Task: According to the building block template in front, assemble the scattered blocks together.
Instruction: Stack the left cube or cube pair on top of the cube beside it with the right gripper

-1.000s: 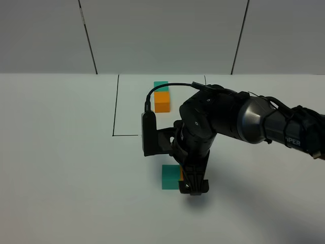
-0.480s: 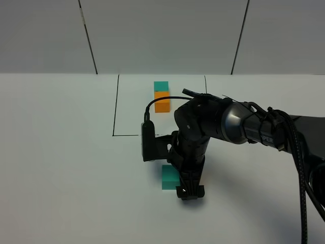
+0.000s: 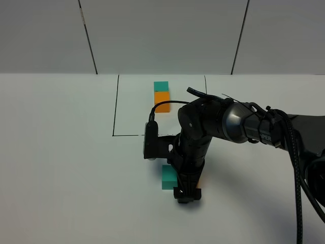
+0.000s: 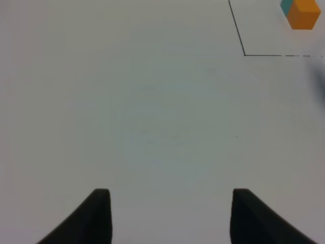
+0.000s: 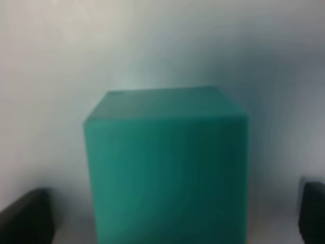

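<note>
The left pincer [image 4: 171,216] hangs parted, empty, over the surface [image 4: 152,127]. Front centre, the teal scattered block [image 3: 167,176] sits between the wide, unclamped jaws of the right pincer [image 3: 186,194]. The template [image 3: 162,96] stands behind. Next, probably: a square squeeze joining teal to orange.

The template pair [image 3: 161,96] sat at the back of the bench [image 3: 61,152], inside the marked outline [image 3: 116,112] (one cube behind the other). Well in front, a loose block [image 3: 168,177] lay just left of the right hand [image 3: 186,195].
</note>
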Robot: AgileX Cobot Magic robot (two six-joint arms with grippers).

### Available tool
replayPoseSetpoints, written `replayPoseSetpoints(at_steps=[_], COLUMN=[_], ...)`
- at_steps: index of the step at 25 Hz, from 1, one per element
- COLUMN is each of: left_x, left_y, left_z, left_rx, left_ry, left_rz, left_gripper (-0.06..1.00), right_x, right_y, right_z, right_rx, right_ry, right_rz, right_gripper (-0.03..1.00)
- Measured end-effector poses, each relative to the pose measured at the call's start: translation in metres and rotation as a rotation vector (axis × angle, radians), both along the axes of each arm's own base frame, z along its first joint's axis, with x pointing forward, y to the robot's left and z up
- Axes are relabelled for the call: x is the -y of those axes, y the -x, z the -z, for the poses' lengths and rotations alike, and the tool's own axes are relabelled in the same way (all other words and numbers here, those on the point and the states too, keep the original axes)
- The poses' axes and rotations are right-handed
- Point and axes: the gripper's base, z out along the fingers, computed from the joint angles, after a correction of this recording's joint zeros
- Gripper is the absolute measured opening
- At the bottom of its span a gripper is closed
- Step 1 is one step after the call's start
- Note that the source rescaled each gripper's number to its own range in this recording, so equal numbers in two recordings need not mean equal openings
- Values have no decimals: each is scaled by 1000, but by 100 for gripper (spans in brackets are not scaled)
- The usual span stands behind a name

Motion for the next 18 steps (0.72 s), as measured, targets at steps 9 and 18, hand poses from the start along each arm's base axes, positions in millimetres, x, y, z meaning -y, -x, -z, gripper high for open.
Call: replayPoseSetpoints(at_steps=[9, 18], left_x=[0, 0], left_y=[0, 0], left_z=[0, 0], left_rx=[0, 0], left_ry=[0, 0], left_rz=[0, 0], left_gripper=[14, 14], right_x=[-1, -1], right_y=[1, 1], right_z=[1, 1], right_rx=[-17, -18], right_ry=[-7, -8], right_rz=[20, 25], right_gripper=[66, 36])
